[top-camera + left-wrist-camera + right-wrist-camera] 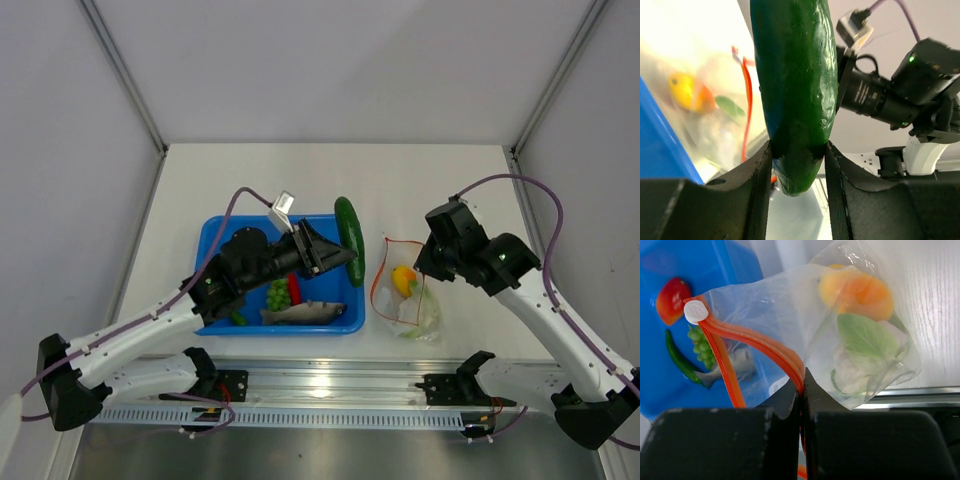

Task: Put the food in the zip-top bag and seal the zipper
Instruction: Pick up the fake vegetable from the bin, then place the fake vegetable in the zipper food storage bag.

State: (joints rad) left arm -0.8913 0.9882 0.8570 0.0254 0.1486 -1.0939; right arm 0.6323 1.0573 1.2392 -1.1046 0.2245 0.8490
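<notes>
We are gripping the cucumber (pixel 795 65) by one end in our left claw (pixel 799 146), its length pointing straight ahead; the zip-top bag (pixel 785 305) is hanging just right of it, our right claw (pixel 802 387) pinching its zipper (pixel 755 342)

Tray (pixel 222 232) left of bag (pixel 425 315), mango (pixel 404 279) in bag

A glossy, smooth dark green cucumber (pixel 795 90) is being gripped between the matt black plastic fingers (pixel 756 192) of the left gripper (pixel 797 152). The crinkly, clear plastic zip-top bag (pixel 840 340) is being pinched at its smooth red-orange zipper (pixel 765 347) by the right gripper (pixel 801 392). A shiny blue plastic tray (pixel 660 370) and a pale, wood-grained table (pixel 940 305) are being seen beyond its fingertips.
</notes>
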